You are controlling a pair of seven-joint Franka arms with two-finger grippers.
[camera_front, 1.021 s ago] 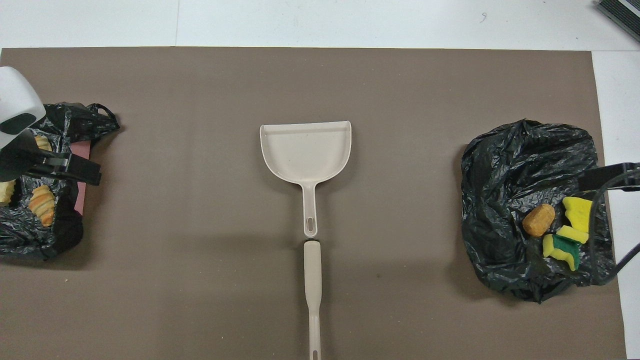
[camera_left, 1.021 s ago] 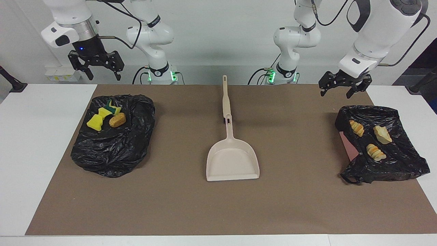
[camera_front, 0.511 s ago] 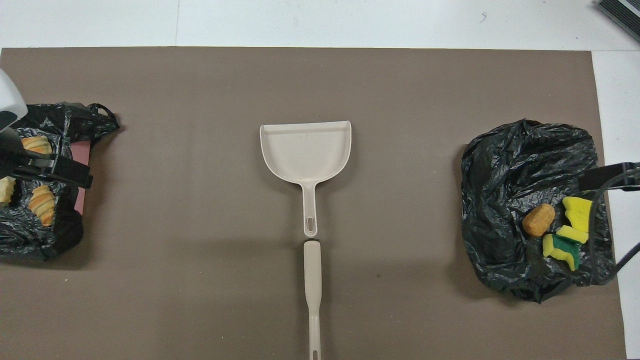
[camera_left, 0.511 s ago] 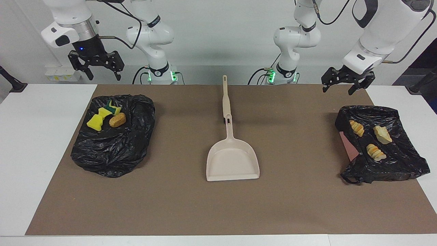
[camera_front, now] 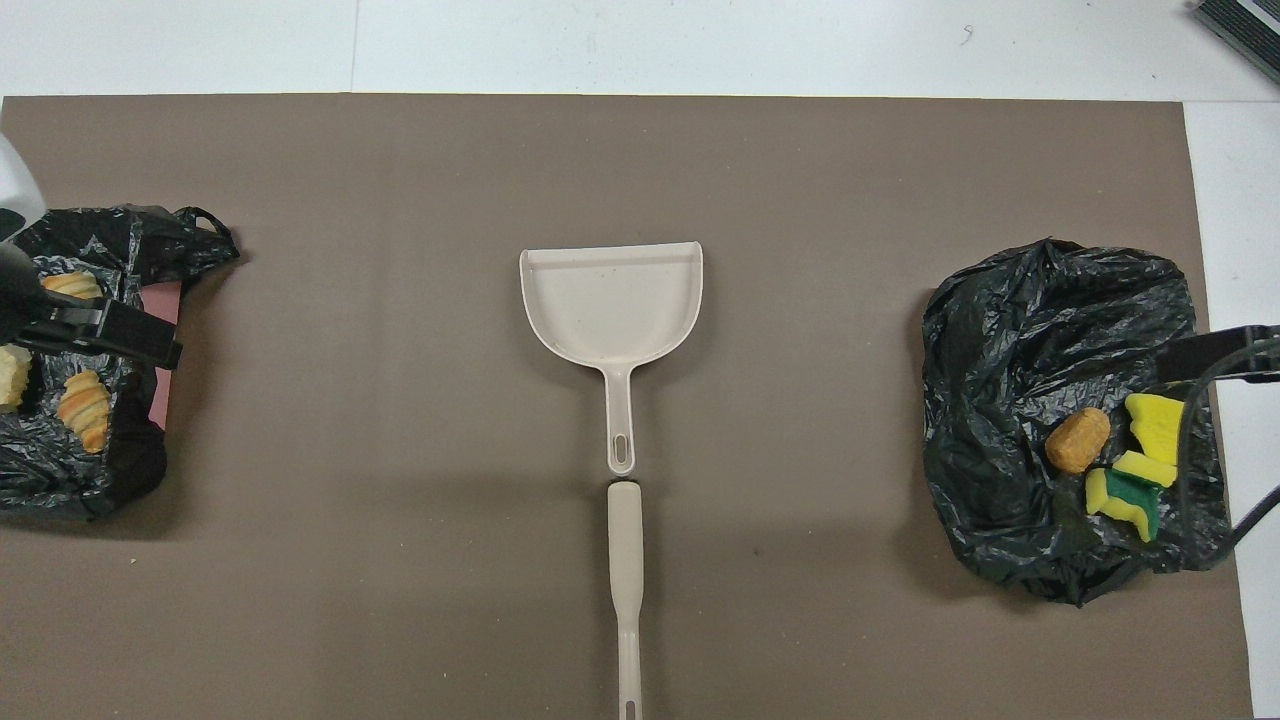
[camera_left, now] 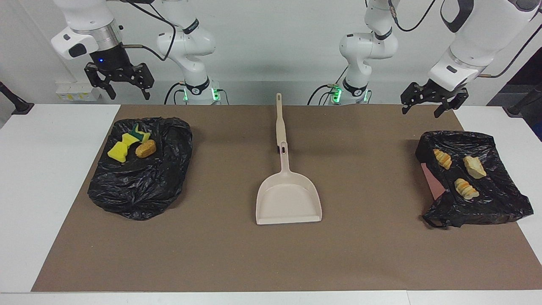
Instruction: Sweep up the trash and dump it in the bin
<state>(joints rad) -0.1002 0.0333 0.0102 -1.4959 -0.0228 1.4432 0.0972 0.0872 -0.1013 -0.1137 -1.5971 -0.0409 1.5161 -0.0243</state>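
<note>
Trash lies on two black bags: yellow sponge bits (camera_left: 123, 147) and a brown lump (camera_left: 145, 149) toward the right arm's end, three pale chunks (camera_left: 465, 174) toward the left arm's. Both the left pincer (camera_left: 428, 101) and right pincer (camera_left: 118, 82) hang spread, empty. Sweeping over crinkled plastic risks snagging the bag and scattering scraps past the dustpan (camera_left: 288, 201).

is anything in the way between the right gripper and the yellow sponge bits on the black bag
Nothing visible. The right gripper hangs open in the air over the yellow sponge bits, which lie uncovered on the black bag.
</note>
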